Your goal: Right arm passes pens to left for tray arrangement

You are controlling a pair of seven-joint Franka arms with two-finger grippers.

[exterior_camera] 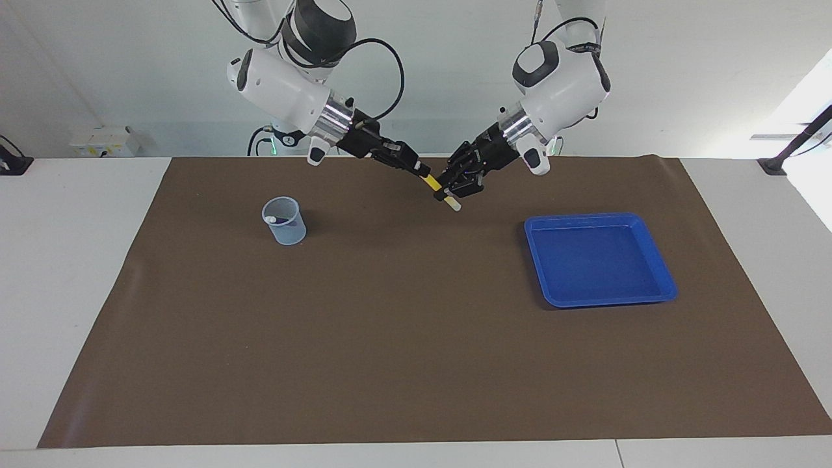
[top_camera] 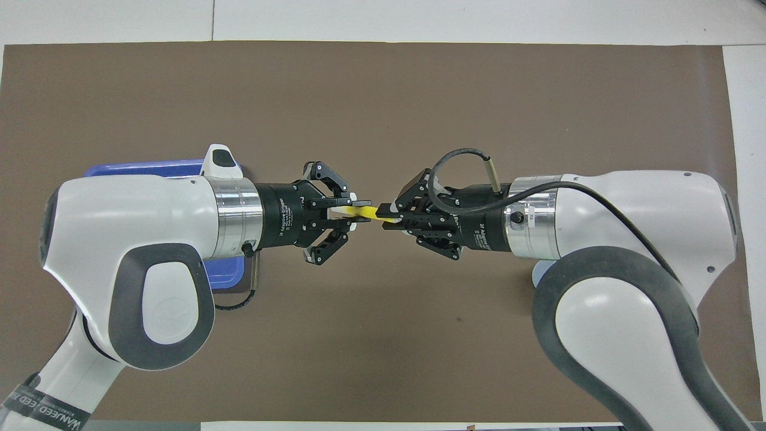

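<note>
Mid-air handover above the mat: right gripper (exterior_camera: 420, 170) and left gripper (exterior_camera: 453, 186) are both pinching the yellow pen (exterior_camera: 434, 183), which is pointing toward five o'clock. The right should be releasing only once the left's hold is firm, before the pen is carried to the tray (exterior_camera: 664, 272).

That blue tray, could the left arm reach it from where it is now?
Probably yes. The blue tray sits at the left arm's end of the mat with nothing on or around it. But the left gripper is shut on the yellow pen, which the right gripper also holds.
</note>
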